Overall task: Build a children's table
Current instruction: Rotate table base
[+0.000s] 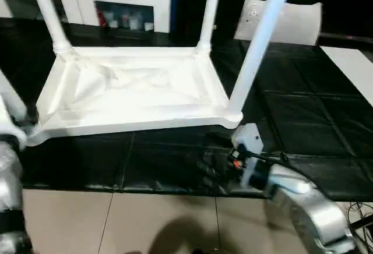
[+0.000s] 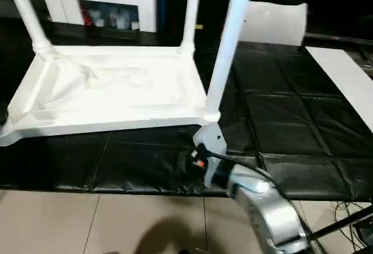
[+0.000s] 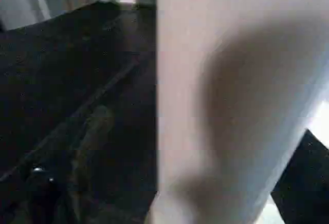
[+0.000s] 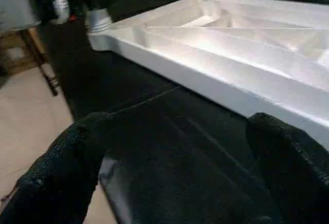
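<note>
though upside down on the black mat (image 1: 291, 120), the tabletop (image 1: 128, 91) has four legs (image 1: 259, 44) socketed; flipping remains. right gripper (image 4: 180, 167) spread, empty; left gripper's state untellable.

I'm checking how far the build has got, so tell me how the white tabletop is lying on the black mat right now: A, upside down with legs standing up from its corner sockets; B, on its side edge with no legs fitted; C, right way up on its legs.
A: the tabletop lies ribbed underside up on the black mat, with legs rising from its corner sockets.
</note>
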### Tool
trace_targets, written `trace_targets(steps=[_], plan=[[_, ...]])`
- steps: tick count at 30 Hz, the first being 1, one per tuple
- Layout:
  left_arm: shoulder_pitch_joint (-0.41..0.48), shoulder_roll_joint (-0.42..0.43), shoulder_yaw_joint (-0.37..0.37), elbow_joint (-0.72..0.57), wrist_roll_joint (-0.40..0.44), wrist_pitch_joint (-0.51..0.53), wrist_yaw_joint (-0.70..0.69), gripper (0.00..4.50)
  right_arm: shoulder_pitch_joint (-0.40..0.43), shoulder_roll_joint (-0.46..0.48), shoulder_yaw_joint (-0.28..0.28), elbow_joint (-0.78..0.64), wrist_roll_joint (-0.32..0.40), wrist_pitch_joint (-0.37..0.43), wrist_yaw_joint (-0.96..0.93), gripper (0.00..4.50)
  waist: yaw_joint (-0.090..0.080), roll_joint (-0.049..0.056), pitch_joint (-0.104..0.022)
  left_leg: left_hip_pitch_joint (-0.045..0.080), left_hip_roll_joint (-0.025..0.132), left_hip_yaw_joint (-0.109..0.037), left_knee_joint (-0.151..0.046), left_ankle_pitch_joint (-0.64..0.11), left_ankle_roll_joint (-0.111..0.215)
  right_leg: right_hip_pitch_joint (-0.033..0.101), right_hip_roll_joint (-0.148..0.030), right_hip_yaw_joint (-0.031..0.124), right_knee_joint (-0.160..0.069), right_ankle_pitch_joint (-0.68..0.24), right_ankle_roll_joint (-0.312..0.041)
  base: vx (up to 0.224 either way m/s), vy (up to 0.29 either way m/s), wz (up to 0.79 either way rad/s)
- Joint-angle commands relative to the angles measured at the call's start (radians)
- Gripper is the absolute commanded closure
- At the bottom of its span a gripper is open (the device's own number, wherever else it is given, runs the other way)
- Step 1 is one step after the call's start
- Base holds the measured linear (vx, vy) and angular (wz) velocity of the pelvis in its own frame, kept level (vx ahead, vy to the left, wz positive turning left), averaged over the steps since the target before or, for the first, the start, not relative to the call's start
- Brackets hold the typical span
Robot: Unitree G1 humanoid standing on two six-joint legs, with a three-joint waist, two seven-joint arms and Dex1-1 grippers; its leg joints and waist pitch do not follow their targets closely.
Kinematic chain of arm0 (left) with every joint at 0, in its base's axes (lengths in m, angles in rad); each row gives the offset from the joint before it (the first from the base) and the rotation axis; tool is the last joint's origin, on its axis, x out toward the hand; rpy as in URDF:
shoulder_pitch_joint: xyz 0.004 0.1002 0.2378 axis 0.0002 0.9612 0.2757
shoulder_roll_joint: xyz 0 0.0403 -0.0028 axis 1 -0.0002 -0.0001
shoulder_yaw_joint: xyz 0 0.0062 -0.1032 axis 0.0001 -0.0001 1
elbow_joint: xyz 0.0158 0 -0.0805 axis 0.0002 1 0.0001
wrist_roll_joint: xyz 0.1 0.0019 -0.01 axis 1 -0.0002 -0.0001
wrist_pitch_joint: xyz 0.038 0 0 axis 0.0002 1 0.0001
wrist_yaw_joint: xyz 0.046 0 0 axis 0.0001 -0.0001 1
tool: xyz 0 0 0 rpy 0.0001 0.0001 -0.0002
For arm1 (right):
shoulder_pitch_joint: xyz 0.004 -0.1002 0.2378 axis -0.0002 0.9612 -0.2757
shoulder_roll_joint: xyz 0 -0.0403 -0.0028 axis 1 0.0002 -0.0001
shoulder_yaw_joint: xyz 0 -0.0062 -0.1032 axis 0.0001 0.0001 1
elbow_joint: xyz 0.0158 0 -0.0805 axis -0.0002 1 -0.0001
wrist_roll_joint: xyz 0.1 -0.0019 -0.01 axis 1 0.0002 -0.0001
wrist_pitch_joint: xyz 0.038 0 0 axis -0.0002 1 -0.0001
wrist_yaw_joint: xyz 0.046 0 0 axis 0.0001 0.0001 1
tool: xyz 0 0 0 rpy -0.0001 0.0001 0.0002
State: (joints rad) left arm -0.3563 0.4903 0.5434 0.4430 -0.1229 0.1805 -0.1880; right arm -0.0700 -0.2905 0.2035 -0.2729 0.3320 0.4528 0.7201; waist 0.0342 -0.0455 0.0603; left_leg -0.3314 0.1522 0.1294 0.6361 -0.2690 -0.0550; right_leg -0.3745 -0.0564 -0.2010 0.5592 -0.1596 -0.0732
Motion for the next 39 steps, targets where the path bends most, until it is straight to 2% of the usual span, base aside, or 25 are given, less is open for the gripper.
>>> trace_targets(steps=[1, 2, 3, 4, 5, 7, 8, 13, 14, 15, 16, 18, 19, 20, 23, 24, 25, 27, 30, 32, 33, 34, 36, 38, 39], plan=[[-0.022, 0.025, -0.003, 0.079, -0.042, -0.028, -0.121, 0.08, -0.006, -0.019, -0.009, -0.002, 0.011, -0.002, 0.019, 0.0, 0.002, 0.032, -0.056, -0.005, 0.117, -0.045, -0.099, -0.09, 0.045, 0.053, -0.151, 0.112, -0.071, -0.288, -0.041, 0.0, 0.0, 0.0], [-0.038, 0.046, -0.016, 0.134, -0.061, -0.051, -0.212, 0.08, -0.014, -0.026, -0.01, 0.007, 0.009, -0.008, 0.026, 0.0, 0.001, 0.028, -0.056, -0.004, 0.114, -0.044, -0.099, -0.094, 0.042, 0.053, -0.151, 0.113, -0.073, -0.304, -0.033, 0.0, 0.0, 0.0], [-0.038, 0.046, -0.016, 0.134, -0.061, -0.051, -0.212, 0.08, -0.014, -0.026, -0.01, 0.007, 0.009, -0.008, 0.026, 0.0, 0.004, 0.031, -0.053, -0.002, 0.11, -0.044, -0.1, -0.096, 0.045, 0.049, -0.152, 0.113, -0.08, -0.322, -0.025, 0.0, 0.0, 0.0], [-0.041, 0.05, -0.019, 0.146, -0.067, -0.054, -0.236, 0.08, -0.015, -0.027, -0.01, 0.01, 0.008, -0.01, 0.027, 0.0, 0.003, 0.032, -0.055, -0.002, 0.113, -0.044, -0.1, -0.101, 0.039, 0.052, -0.152, 0.114, -0.076, -0.322, -0.025, 0.0, 0.0, 0.0], [-0.049, 0.072, -0.04, 0.198, -0.088, -0.071, -0.356, 0.08, -0.024, -0.033, -0.011, 0.018, 0.008, -0.014, 0.03, 0.0, 0.003, 0.03, -0.055, -0.001, 0.118, -0.046, -0.103, -0.106, 0.031, 0.052, -0.153, 0.114, -0.074, -0.321, -0.028, 0.0, 0.0, 0.0], [-0.047, 0.08, -0.05, 0.209, -0.096, -0.074, -0.404, 0.08, -0.026, -0.035, -0.012, 0.02, 0.009, -0.013, 0.031, 0.0, 0.005, 0.033, -0.055, -0.001, 0.12, -0.046, -0.105, -0.107, 0.022, 0.052, -0.156, 0.116, -0.073, -0.314, -0.037, 0.0, 0.0, 0.0], [-0.033, 0.093, -0.077, 0.217, -0.116, -0.066, -0.523, 0.08, -0.03, -0.038, -0.013, 0.024, 0.012, -0.012, 0.033, 0.0, 0.005, 0.032, -0.053, -0.002, 0.119, -0.045, -0.105, -0.101, 0.025, 0.052, -0.158, 0.117, -0.076, -0.313, -0.035, 0.0, 0.0, 0.0], [0.021, 0.101, -0.12, 0.149, -0.18, -0.005, -0.716, 0.08, -0.031, -0.044, -0.015, 0.022, 0.022, -0.007, 0.046, 0.0, 0.02, 0.036, -0.054, 0.007, 0.129, -0.037, -0.109, -0.089, -0.004, 0.048, -0.161, 0.123, -0.059, -0.251, -0.088, 0.0, 0.0, 0.0], [0.038, 0.101, -0.13, 0.122, -0.204, 0.019, -0.76, 0.08, -0.031, -0.044, -0.015, 0.025, 0.022, -0.008, 0.05, 0.0, 0.02, 0.032, -0.053, 0.004, 0.131, -0.037, -0.111, -0.091, -0.009, 0.051, -0.164, 0.124, -0.057, -0.249, -0.093, 0.0, 0.0, 0.0], [0.045, 0.103, -0.139, 0.117, -0.223, 0.027, -0.803, 0.08, -0.03, -0.046, -0.015, 0.027, 0.022, -0.009, 0.052, 0.0, 0.021, 0.034, -0.049, 0.002, 0.129, -0.035, -0.113, -0.113, -0.013, 0.051, -0.161, 0.124, -0.06, -0.273, -0.093, 0.0, 0.0, 0.0], [0.064, 0.1, -0.155, 0.086, -0.245, 0.052, -0.837, 0.08, -0.031, -0.047, -0.014, 0.033, 0.016, -0.012, 0.048, 0.0, 0.021, 0.028, -0.049, 0.005, 0.124, -0.033, -0.113, -0.134, -0.014, 0.051, -0.162, 0.124, -0.068, -0.311, -0.083, 0.0, 0.0, 0.0], [0.1, 0.095, -0.203, 0.028, -0.277, 0.087, -0.925, 0.08, -0.047, -0.044, -0.012, 0.066, -0.019, -0.015, 0.007, 0.0, 0.021, 0.028, -0.045, 0.002, 0.127, -0.033, -0.116, -0.15, -0.02, 0.053, -0.167, 0.124, -0.073, -0.371, -0.071, 0.0, 0.0, 0.0], [0.113, 0.091, -0.22, 0.003, -0.286, 0.102, -0.943, 0.08, -0.056, -0.041, -0.012, 0.083, -0.035, -0.013, -0.015, 0.0, 0.019, 0.027, -0.039, 0.012, 0.125, -0.03, -0.118, -0.194, -0.025, 0.046, -0.163, 0.122, -0.087, -0.441, -0.056, 0.0, 0.0, 0.0], [0.119, 0.088, -0.234, -0.015, -0.289, 0.111, -0.959, 0.08, -0.067, -0.035, -0.014, 0.104, -0.052, -0.006, -0.044, 0.0, 0.018, 0.027, -0.037, 0.017, 0.12, -0.029, -0.118, -0.23, -0.029, 0.047, -0.162, 0.119, -0.095, -0.496, -0.04, 0.0, 0.0, 0.0], [0.146, 0.07, -0.283, -0.107, -0.314, 0.153, -0.985, 0.08, -0.105, -0.006, -0.032, 0.179, -0.106, 0.009, -0.15, 0.0, 0.012, 0.023, -0.041, 0.015, 0.122, -0.032, -0.119, -0.223, -0.033, 0.05, -0.162, 0.115, -0.098, -0.518, -0.022, 0.0, 0.0, 0.0], [0.154, 0.063, -0.3, -0.139, -0.323, 0.168, -0.988, 0.08, -0.117, 0.002, -0.037, 0.202, -0.123, 0.013, -0.183, 0.0, 0.009, 0.018, -0.041, 0.015, 0.124, -0.032, -0.118, -0.221, -0.036, 0.049, -0.162, 0.116, -0.095, -0.512, -0.022, 0.0, 0.0, 0.0], [0.156, 0.06, -0.304, -0.147, -0.325, 0.17, -0.988, 0.08, -0.12, 0.004, -0.037, 0.208, -0.127, 0.013, -0.19, 0.0, 0.008, 0.021, -0.041, 0.014, 0.12, -0.03, -0.117, -0.218, -0.033, 0.049, -0.16, 0.116, -0.097, -0.507, -0.022, 0.0, 0.0, 0.0], [0.173, 0.031, -0.353, -0.239, -0.345, 0.202, -0.982, 0.08, -0.152, 0.026, -0.041, 0.271, -0.173, 0.018, -0.27, 0.0, 0.003, 0.017, -0.045, 0.008, 0.119, -0.028, -0.115, -0.181, -0.03, 0.052, -0.16, 0.119, -0.091, -0.474, -0.03, 0.0, 0.0, 0.0], [0.192, -0.013, -0.429, -0.372, -0.378, 0.251, -0.975, 0.08, -0.207, 0.054, -0.028, 0.38, -0.227, 0.015, -0.354, 0.0, -0.003, 0.014, -0.053, 0.006, 0.121, -0.023, -0.111, -0.097, -0.025, 0.054, -0.158, 0.124, -0.071, -0.367, -0.071, 0.0, 0.0, 0.0], [0.196, -0.018, -0.442, -0.395, -0.382, 0.26, -0.976, 0.08, -0.218, 0.056, -0.023, 0.404, -0.238, 0.01, -0.365, 0.0, -0.004, 0.015, -0.054, 0.005, 0.118, -0.019, -0.109, -0.044, -0.016, 0.054, -0.152, 0.125, -0.059, -0.303, -0.093, 0.0, 0.0, 0.0], [0.195, -0.03, -0.462, -0.423, -0.385, 0.268, -0.97, 0.08, -0.235, 0.056, -0.016, 0.442, -0.253, 0.012, -0.379, 0.0, -0.006, 0.004, -0.056, 0.0, 0.117, -0.016, -0.107, -0.009, -0.004, 0.058, -0.153, 0.128, -0.051, -0.27, -0.099, 0.0, 0.0, 0.0], [0.193, -0.043, -0.483, -0.453, -0.39, 0.28, -0.965, 0.08, -0.256, 0.057, -0.01, 0.484, -0.269, 0.004, -0.392, 0.0, -0.005, 0.003, -0.059, -0.001, 0.115, -0.014, -0.106, 0.019, 0.005, 0.06, -0.153, 0.129, -0.046, -0.251, -0.103, 0.0, 0.0, 0.0], [0.188, -0.069, -0.518, -0.515, -0.409, 0.312, -0.951, 0.08, -0.297, 0.068, 0.0, 0.567, -0.296, -0.013, -0.416, 0.0, -0.01, 0.0, -0.06, -0.003, 0.113, -0.011, -0.103, 0.035, 0.011, 0.06, -0.15, 0.131, -0.042, -0.231, -0.11, 0.0, 0.0, 0.0], [0.186, -0.087, -0.542, -0.566, -0.429, 0.347, -0.936, 0.08, -0.336, 0.087, 0.004, 0.635, -0.315, -0.039, -0.43, 0.0, -0.012, -0.006, -0.062, -0.016, 0.104, -0.006, -0.098, 0.048, 0.017, 0.066, -0.148, 0.136, -0.038, -0.229, -0.109, 0.0, 0.0, 0.0], [0.185, -0.096, -0.552, -0.582, -0.436, 0.358, -0.931, 0.08, -0.351, 0.095, 0.006, 0.658, -0.319, -0.05, -0.433, 0.0, -0.011, -0.006, -0.06, -0.016, 0.098, 0.0, -0.097, 0.037, 0.024, 0.064, -0.145, 0.139, -0.042, -0.26, -0.099, 0.0, 0.0, 0.0]])
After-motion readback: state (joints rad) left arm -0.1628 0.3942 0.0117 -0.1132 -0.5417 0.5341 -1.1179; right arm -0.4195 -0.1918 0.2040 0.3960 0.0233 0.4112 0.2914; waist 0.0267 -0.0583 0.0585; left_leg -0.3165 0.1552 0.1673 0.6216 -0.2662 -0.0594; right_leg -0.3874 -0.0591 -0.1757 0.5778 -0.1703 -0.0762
